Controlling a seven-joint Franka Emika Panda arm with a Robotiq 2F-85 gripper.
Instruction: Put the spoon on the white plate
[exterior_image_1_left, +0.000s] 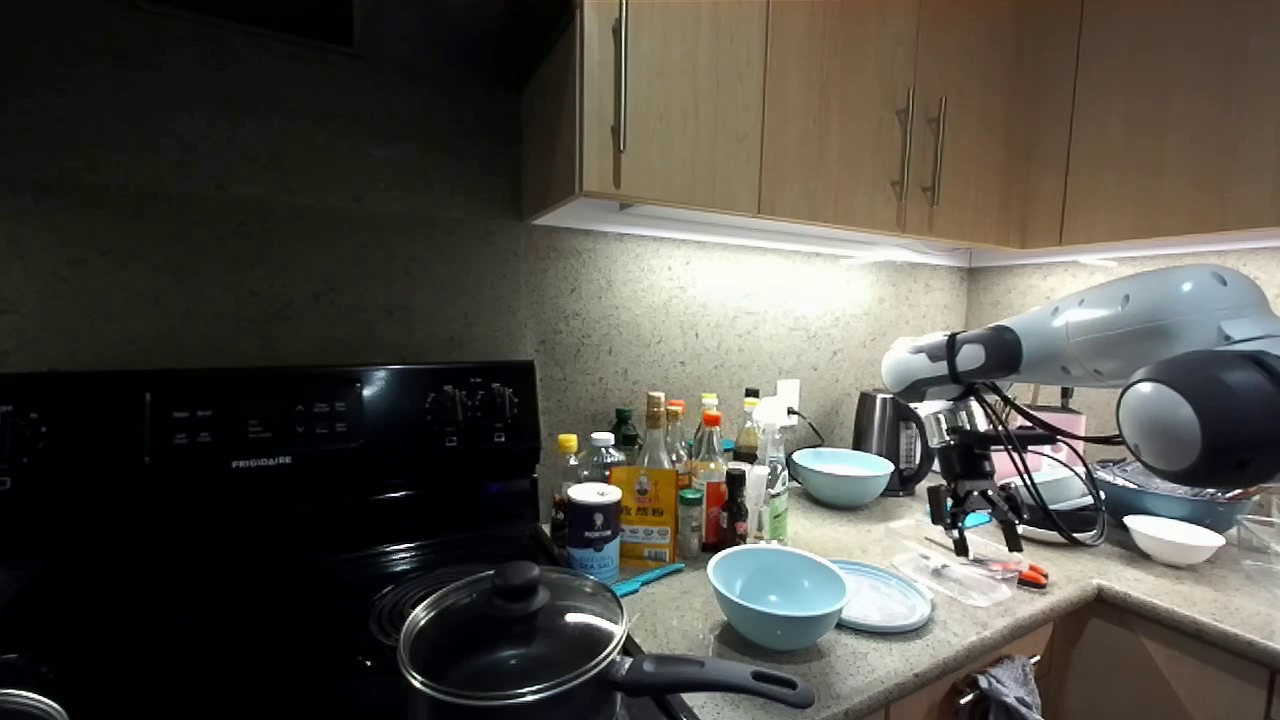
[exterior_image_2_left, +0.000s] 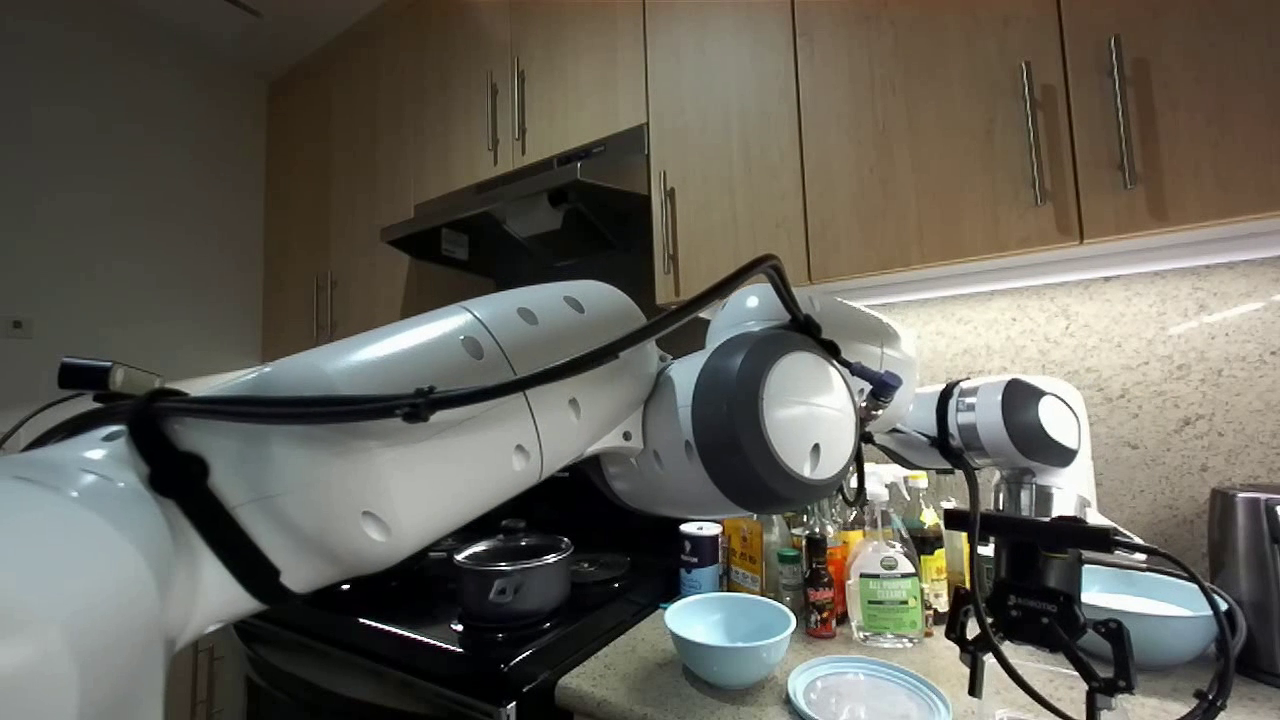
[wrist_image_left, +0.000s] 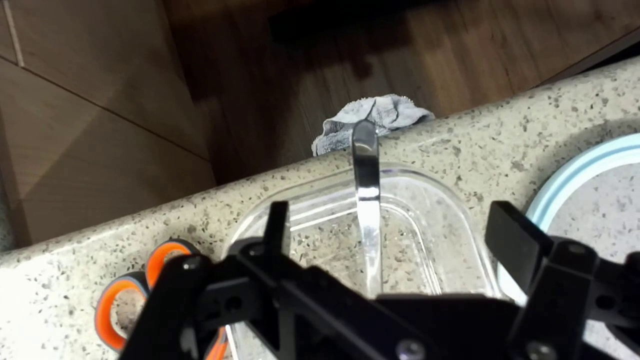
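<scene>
My claw (wrist_image_left: 391, 227) is gaping, fingers standing apart on either side of the spoon (wrist_image_left: 368, 200); only its shiny handle is showing over the clear container (wrist_image_left: 422, 195), its lower end hiding behind my black linkage. The blue-rimmed white plate (wrist_image_left: 600, 210) is lying just beside that container, cut off by my wrist view's right edge.

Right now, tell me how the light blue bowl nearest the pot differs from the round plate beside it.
The bowl is deep; the plate is thin and flat. The bowl is light blue throughout, while the plate has a light blue rim around a paler centre. The bowl stands nearer the pot, the plate nearer the gripper. Both are round and rest on the countertop.
</scene>
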